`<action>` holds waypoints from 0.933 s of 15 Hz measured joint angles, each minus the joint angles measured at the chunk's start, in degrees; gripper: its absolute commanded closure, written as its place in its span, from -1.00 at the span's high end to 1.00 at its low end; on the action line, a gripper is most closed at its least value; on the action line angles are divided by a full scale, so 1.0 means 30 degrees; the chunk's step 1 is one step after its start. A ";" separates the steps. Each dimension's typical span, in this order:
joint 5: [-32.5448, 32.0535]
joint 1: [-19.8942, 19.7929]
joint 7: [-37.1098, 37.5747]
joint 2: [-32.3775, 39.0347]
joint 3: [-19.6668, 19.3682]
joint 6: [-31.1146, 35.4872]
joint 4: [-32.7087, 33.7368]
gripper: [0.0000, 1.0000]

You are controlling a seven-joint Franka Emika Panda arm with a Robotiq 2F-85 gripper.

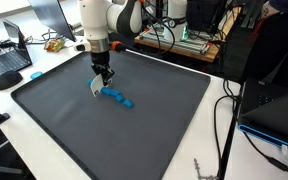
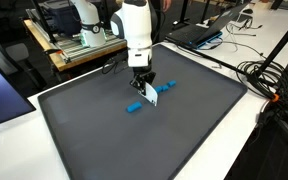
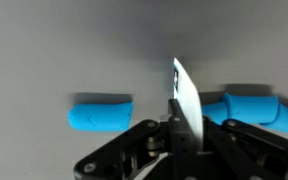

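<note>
My gripper (image 1: 101,80) hangs over the dark grey mat (image 1: 164,110) and is shut on a thin white card-like piece (image 3: 187,105), held on edge. It also shows in both exterior views (image 1: 94,88) (image 2: 150,96). Blue blocks lie on the mat just below and beside the gripper: one blue block (image 3: 100,113) to one side of the white piece, another (image 3: 252,107) to the other side. In the exterior views the blue blocks lie in a short row (image 1: 117,97) (image 2: 136,107), with one more (image 2: 168,86) past the gripper.
The mat covers a white table (image 1: 199,165). Laptops (image 1: 9,60) (image 2: 199,35), cables (image 2: 274,85) and a wooden shelf with electronics (image 2: 79,45) surround the mat. A black case (image 1: 279,105) sits at one side.
</note>
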 measured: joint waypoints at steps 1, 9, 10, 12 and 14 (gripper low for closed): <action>-0.0035 0.0375 0.0358 -0.0132 -0.0210 0.0000 -0.0040 -0.98; -0.1701 0.2905 0.3315 -0.1922 -0.2665 -0.0374 -0.0236 -0.98; -0.2017 0.3150 0.3644 -0.2292 -0.2887 -0.0737 -0.0287 -0.98; -0.2516 0.3600 0.4280 -0.3249 -0.3034 -0.2063 -0.0421 -0.98; -0.2619 0.3979 0.4697 -0.4526 -0.2768 -0.4536 -0.0464 -0.98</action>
